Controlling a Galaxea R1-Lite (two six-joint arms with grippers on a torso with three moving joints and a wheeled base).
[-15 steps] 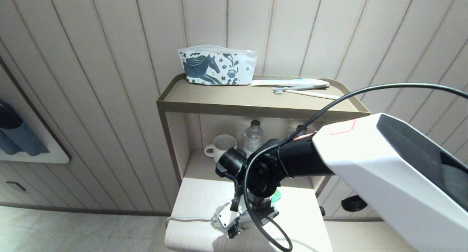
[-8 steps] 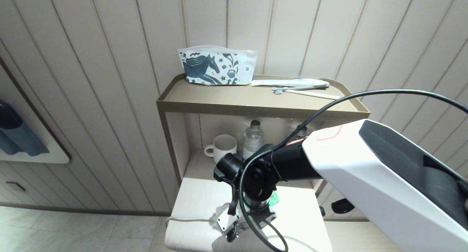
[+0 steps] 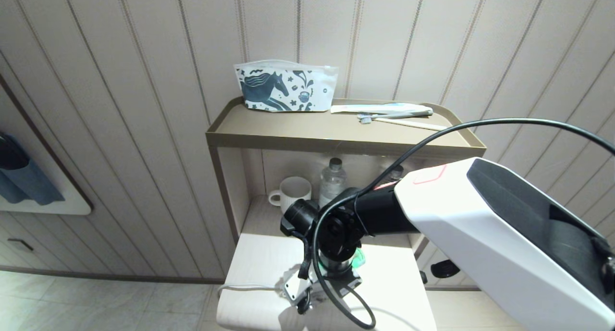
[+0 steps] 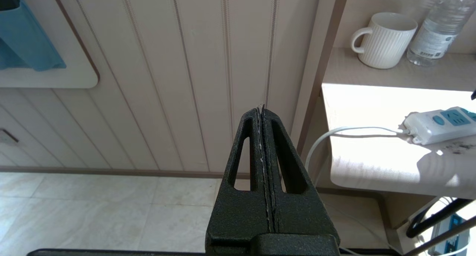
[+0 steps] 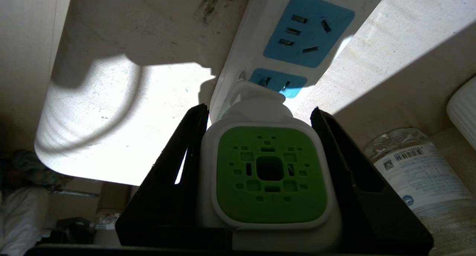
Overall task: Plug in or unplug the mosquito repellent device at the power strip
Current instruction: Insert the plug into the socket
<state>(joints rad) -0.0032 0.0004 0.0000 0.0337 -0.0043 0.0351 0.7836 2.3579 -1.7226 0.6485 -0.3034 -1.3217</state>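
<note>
Right gripper (image 5: 260, 114) clamped on white squarish green-centred mosquito repellent device (image 5: 270, 174), poised right at flat white blue-panelled power strip (image 5: 297, 36); seating or pulling step, needing straight travel along socket axis; left gripper (image 4: 262, 109) pressed closed, parked

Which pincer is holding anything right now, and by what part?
Right pincer grips the mosquito repellent device by the two sides of its white plug head, over the power strip. Left pincer is shut on nothing.
</note>
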